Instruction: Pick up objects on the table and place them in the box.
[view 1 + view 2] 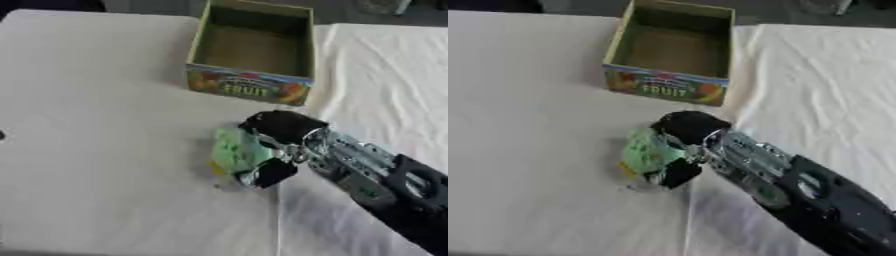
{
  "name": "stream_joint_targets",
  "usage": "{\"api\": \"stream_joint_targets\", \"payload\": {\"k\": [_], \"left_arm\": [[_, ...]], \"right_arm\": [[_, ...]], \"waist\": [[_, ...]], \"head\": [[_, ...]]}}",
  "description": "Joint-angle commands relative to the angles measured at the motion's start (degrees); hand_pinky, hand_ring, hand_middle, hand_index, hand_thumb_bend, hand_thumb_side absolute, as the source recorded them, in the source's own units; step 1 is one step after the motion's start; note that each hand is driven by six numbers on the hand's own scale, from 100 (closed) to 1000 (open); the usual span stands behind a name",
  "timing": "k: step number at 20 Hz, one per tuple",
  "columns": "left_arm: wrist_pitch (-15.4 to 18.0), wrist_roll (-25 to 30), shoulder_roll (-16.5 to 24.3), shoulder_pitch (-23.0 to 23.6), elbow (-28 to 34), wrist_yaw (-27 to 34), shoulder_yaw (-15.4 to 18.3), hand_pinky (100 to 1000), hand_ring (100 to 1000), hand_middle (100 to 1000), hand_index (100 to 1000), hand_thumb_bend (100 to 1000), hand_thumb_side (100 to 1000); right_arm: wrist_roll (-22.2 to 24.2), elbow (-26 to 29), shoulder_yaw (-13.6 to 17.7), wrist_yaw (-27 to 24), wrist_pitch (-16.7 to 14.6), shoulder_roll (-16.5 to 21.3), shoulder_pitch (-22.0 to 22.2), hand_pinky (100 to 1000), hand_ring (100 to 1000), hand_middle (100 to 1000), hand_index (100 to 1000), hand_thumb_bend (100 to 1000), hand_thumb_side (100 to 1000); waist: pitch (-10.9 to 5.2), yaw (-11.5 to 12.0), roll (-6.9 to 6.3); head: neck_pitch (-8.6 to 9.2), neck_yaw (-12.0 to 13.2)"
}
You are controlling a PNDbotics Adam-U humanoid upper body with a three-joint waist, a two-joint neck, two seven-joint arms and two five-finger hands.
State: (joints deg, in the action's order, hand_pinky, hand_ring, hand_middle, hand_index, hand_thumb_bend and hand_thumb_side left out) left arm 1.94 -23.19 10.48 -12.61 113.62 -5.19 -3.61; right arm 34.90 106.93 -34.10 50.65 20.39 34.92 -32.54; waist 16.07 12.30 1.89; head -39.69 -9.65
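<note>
While right hand [278, 145] sits at table centre, fingers and thumb curled round pale green packet [234, 152] | packet down on white cloth [105, 150], yellow at its lower edge | box [252, 52] open, labelled FRUIT, near far edge, apart from hand | arm enters lower right | left hand unseen.

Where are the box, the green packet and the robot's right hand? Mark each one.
box [249, 87], left eye view, its printed front wall.
green packet [234, 151], left eye view, its middle.
right hand [282, 126], left eye view, its back.
</note>
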Motion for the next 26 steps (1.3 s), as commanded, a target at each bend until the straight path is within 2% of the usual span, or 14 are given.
{"api": "stream_joint_targets", "payload": {"k": [1, 4, 8, 11, 15, 16, 17, 21, 26], "left_arm": [[-0.1, 0.08, 0.15, -0.55, 0.97, 0.0, 0.1, 291, 619, 725, 767, 100, 748], [-0.09, 0.04, 0.16, -0.56, 0.97, -0.01, 0.13, 291, 619, 725, 767, 100, 747], [-0.09, -0.02, 0.15, -0.55, 0.97, -0.01, 0.17, 291, 620, 725, 767, 100, 748], [-0.14, -0.06, 0.14, -0.53, 0.97, -0.01, 0.2, 291, 620, 726, 767, 100, 748], [-0.15, -0.05, 0.11, -0.65, 0.97, 0.02, 0.2, 291, 620, 726, 766, 100, 747], [-0.15, -0.06, 0.12, -0.71, 0.97, 0.02, 0.2, 291, 621, 726, 765, 100, 747], [-0.13, -0.06, 0.12, -0.77, 0.97, 0.03, 0.19, 291, 621, 726, 765, 100, 747], [-0.11, 0.0, 0.05, -1.04, 0.97, 0.06, 0.12, 290, 621, 726, 765, 100, 747], [-0.12, 0.22, 0.03, -1.36, 0.97, 0.17, -0.12, 289, 622, 727, 765, 100, 748]], "right_arm": [[0.36, 4.65, 1.89, -1.16, 1.01, 2.02, -0.39, 902, 922, 736, 885, 100, 518], [0.66, 7.24, 3.41, -1.85, 1.92, 2.31, -0.85, 901, 920, 730, 879, 100, 452], [-0.59, 7.64, 5.49, -1.32, 1.86, 1.96, -1.83, 902, 921, 732, 878, 100, 440], [-2.77, 7.66, 7.84, -1.7, 3.34, 1.66, -2.89, 893, 912, 729, 872, 100, 447], [-6.0, 7.66, 11.17, 0.18, 6.78, 1.2, -4.43, 868, 886, 710, 853, 100, 454], [-6.69, 7.61, 11.9, 0.83, 7.69, 1.21, -5.09, 865, 881, 702, 846, 100, 546], [-7.31, 7.41, 12.48, 1.46, 8.46, 1.28, -5.86, 865, 879, 698, 845, 100, 456], [-9.66, 4.05, 13.88, 3.4, 9.83, 2.18, -10.76, 855, 867, 691, 836, 100, 444], [-12.62, -5.92, 13.48, 4.55, 9.03, 1.72, -17.72, 856, 868, 705, 833, 100, 430]], "waist": [[-0.87, -0.13, -0.11], [-0.94, -0.23, -0.2], [-0.97, -0.36, -0.32], [-0.92, -0.51, -0.39], [-0.7, -0.54, -0.57], [-0.61, -0.5, -0.63], [-0.53, -0.45, -0.68], [-0.15, -0.16, -0.77], [0.6, 0.37, -0.57]], "head": [[0.36, 0.22], [0.42, 0.26], [0.58, 0.25], [0.71, 0.25], [1.09, 0.14], [1.22, 0.12], [1.32, 0.05], [1.71, -0.38], [2.36, -1.04]]}}
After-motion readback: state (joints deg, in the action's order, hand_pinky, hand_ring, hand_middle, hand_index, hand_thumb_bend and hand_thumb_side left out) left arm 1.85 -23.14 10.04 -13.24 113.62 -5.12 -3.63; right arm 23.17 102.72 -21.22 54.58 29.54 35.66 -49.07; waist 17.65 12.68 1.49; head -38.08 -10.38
